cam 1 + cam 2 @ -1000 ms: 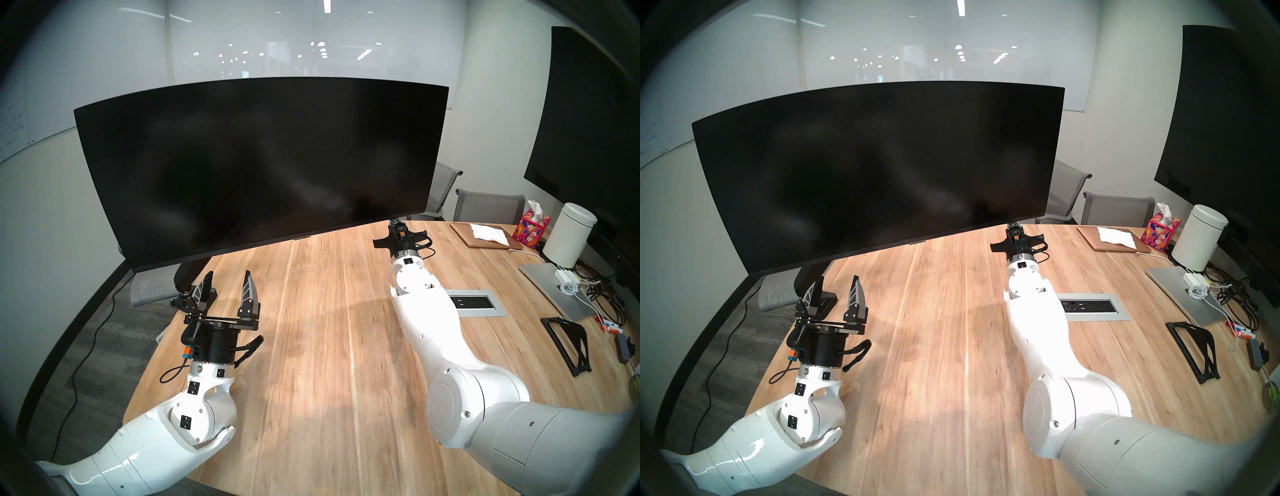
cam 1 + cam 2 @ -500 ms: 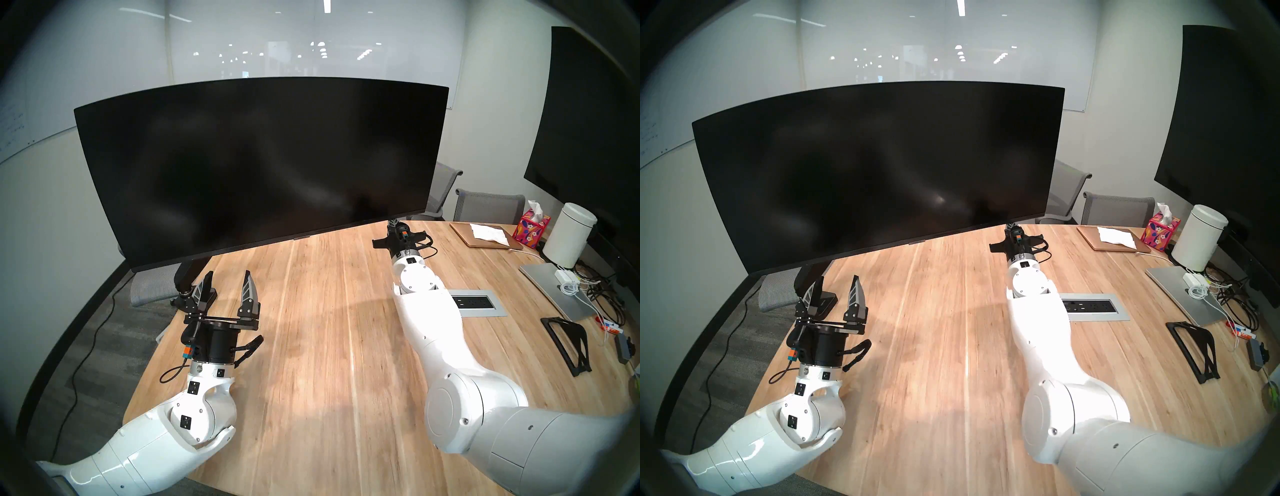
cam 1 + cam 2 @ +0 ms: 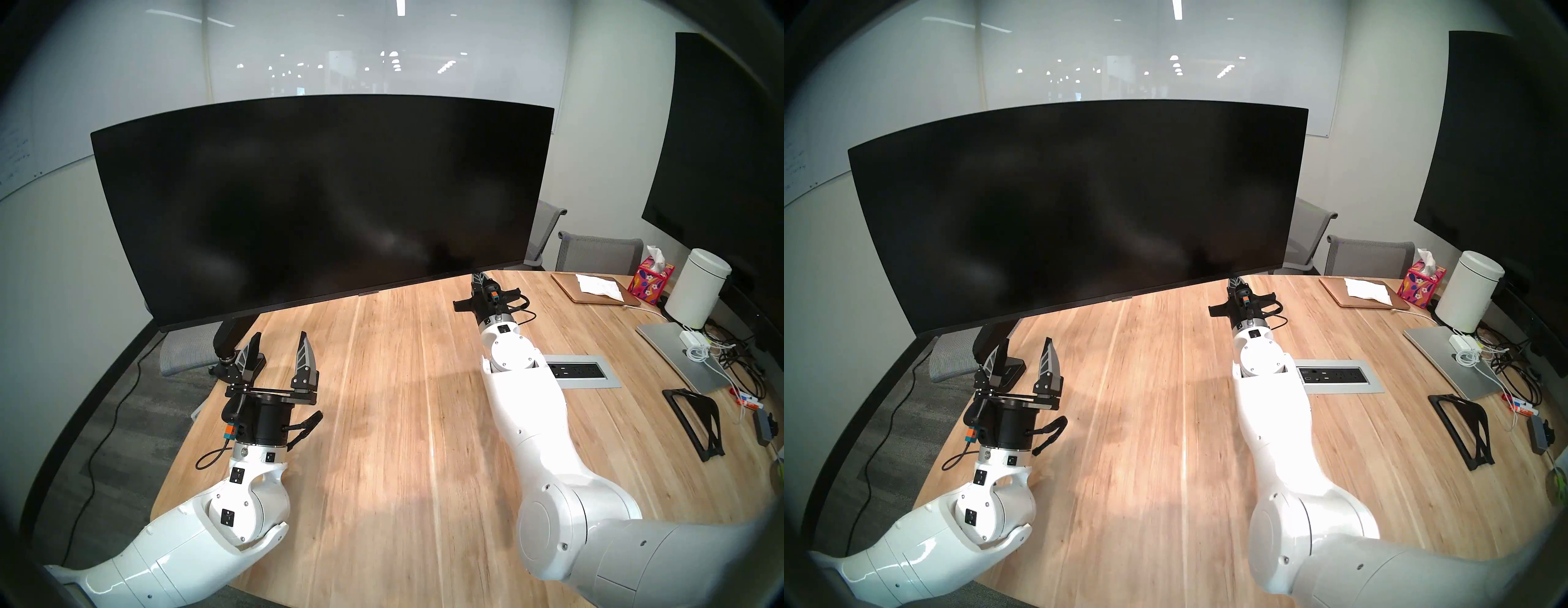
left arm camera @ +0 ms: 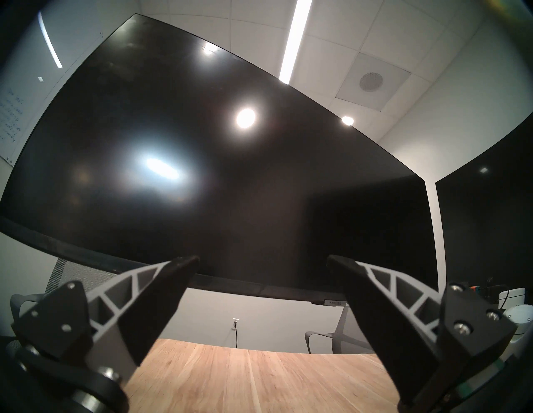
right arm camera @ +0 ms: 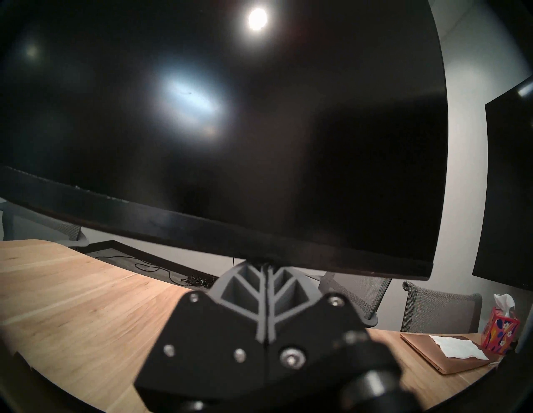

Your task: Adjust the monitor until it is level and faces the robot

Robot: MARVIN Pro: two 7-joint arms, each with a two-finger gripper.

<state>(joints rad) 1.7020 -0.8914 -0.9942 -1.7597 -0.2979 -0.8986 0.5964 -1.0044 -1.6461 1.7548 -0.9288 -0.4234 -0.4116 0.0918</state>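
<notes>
**Monitor's right end swings out as right arm draws back**

Since a second ago, the very wide, curved black monitor (image 3: 314, 204) has shifted slightly at its right end, and the glossy white right arm (image 3: 526, 407) has drawn back a little. Largest in view is the pale wooden table (image 3: 403, 424), over whose far left part the unlit monitor hangs tilted, left end low, on a black jointed stand (image 3: 229, 335). The right gripper (image 3: 478, 278), jaws pressed together on nothing, has its tips touching the monitor's bottom edge near the right corner. The left gripper (image 3: 278, 350) hovers below the monitor's lower left, jaws spread wide and empty.
</notes>
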